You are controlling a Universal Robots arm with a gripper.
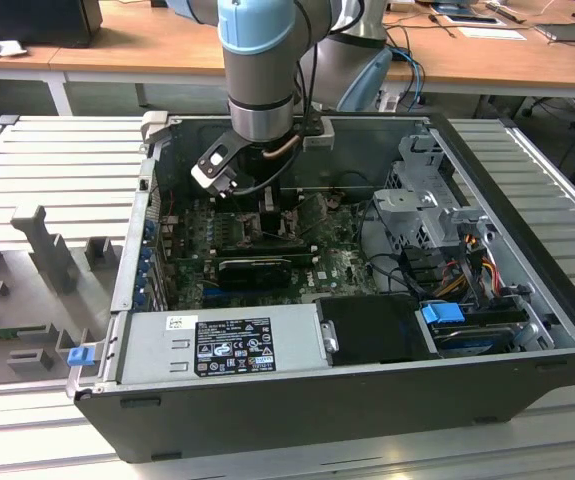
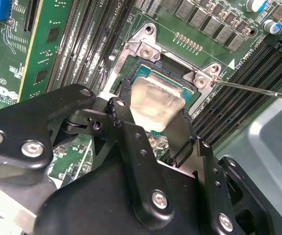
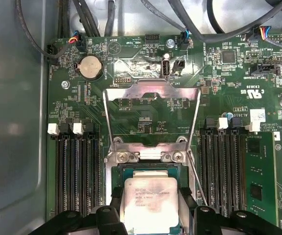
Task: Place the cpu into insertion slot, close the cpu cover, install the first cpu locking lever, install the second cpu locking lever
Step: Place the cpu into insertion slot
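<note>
Pincer [image 2: 155, 110] is narrow and open around the chip [image 2: 155, 100]. One finger [image 2: 126, 100] is beside each of two opposite edges. You can see the same thing in the first wrist view: pincer [image 3: 151, 205], chip [image 3: 150, 200].

The chip is right over the socket [image 2: 180, 84], slightly tilted. I can't tell if it's seated.

My read on handling:
- It's light, thin and stiff.
- The metal face is smooth, so it could slip in a loose grip.
- The underside and the socket contacts are fragile.
- Take it by the edges only, and keep it level.

The cover [image 3: 150, 145] is swung open beyond the socket [image 3: 150, 169].

Count:
- one chip
- one socket
- one cover
- two lever rods [image 2: 258, 89] that I can make out, lying unlatched
- two banks of memory slots [image 3: 74, 176], one on each side of the socket
- one coin battery [image 3: 90, 67]

In the exterior view the pincer [image 1: 267, 215] is down inside the open case [image 1: 527, 250]. From the pincer, the black card [image 1: 257, 268] is near at 6 o'clock. The grey power box [image 1: 227, 345] is further out at 6. The drive cage [image 1: 422, 205] is at 3 o'clock.
</note>
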